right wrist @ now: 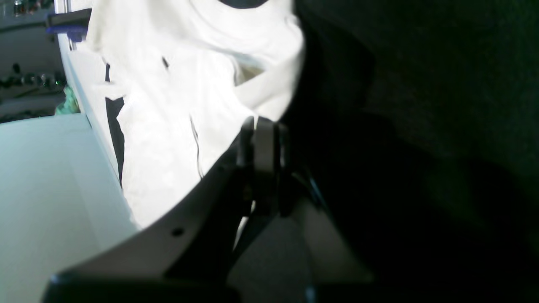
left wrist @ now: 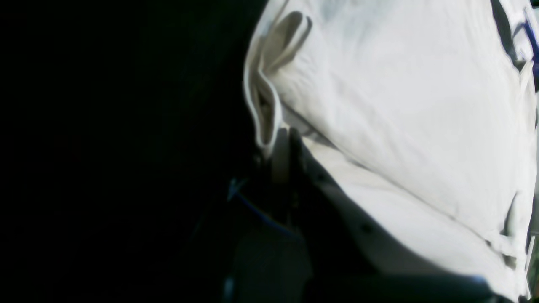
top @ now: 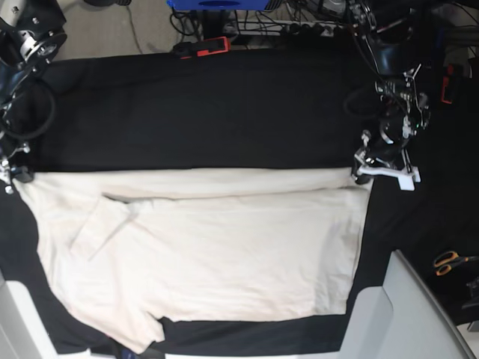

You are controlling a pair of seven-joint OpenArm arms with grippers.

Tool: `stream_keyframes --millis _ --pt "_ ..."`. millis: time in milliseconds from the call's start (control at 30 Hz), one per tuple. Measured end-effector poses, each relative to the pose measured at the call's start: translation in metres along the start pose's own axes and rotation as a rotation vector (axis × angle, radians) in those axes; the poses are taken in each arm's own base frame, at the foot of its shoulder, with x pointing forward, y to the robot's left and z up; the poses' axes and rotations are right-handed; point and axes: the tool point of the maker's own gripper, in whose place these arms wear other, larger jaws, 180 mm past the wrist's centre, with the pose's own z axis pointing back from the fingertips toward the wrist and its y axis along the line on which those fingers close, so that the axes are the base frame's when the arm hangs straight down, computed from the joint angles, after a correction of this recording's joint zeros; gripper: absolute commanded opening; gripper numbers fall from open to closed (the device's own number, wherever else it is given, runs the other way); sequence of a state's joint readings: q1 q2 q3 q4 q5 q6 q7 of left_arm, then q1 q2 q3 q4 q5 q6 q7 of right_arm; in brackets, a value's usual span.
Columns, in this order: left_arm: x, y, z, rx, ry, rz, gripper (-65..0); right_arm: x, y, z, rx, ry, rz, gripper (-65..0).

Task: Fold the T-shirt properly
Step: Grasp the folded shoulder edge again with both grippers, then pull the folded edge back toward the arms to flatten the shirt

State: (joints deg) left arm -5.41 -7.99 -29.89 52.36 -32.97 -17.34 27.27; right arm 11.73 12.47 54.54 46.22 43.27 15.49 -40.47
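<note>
Lying flat across a black cloth-covered table [top: 224,112], a large cream short-sleeved cotton T-shirt [top: 217,247] is pinned at two corners of its far edge by a two-armed robot. In the base view the garment spreads wide over the near half of the table, one sleeve [top: 101,228] folded inward over the body on that view's left, its near edge reaching almost to the table's front.

The left gripper [left wrist: 283,145], on the base view's right, has its dark fingers drawn together on a fold of the shirt's hem, the cloth bunching into a looped pleat just above the fingertips in the left wrist view. The right gripper [right wrist: 261,126], on the base view's left, is likewise pressed tight on the fabric edge, with bright cream cloth gathered in wrinkles behind its fingers in the right wrist view.

Orange-handled scissors [top: 451,261] lie well apart from the shirt at the table's right margin, beside a pale grey panel [top: 412,314]. A blue box [top: 217,4] and a red-and-black tool [top: 203,47] sit beyond the table's far edge.
</note>
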Motion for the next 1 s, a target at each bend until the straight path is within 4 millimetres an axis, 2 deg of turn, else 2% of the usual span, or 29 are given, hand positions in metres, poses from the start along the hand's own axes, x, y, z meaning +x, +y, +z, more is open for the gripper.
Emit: stream_keyframes --millis 300,500,633,767,833,1000 --pt "-0.015 0.017 0.032 0.037 0.050 -0.081 -65.0 0.000 -0.023 0.028 -0.051 0.026 0.069 -65.0" --pt "-0.029 0.032 0.053 0.061 0.063 -0.115 -65.0 -0.010 -0.055 0.062 -0.109 0.046 0.049 -65.0" --pt "-0.038 0.040 0.070 0.081 0.076 -0.155 -65.0 -0.013 -0.063 0.074 -0.124 0.047 0.052 -65.0" --pt "-0.049 0.050 0.088 0.101 0.092 -0.183 -65.0 -0.023 -0.084 0.086 -0.168 0.072 0.053 -65.0" --pt "-0.054 0.054 0.092 0.107 0.102 -0.183 -65.0 -0.027 -0.095 0.093 -0.194 0.084 0.052 -65.0" --pt "-0.051 0.059 0.095 0.119 0.092 -0.175 -65.0 -0.038 -0.106 0.100 -0.215 0.108 0.044 -65.0"
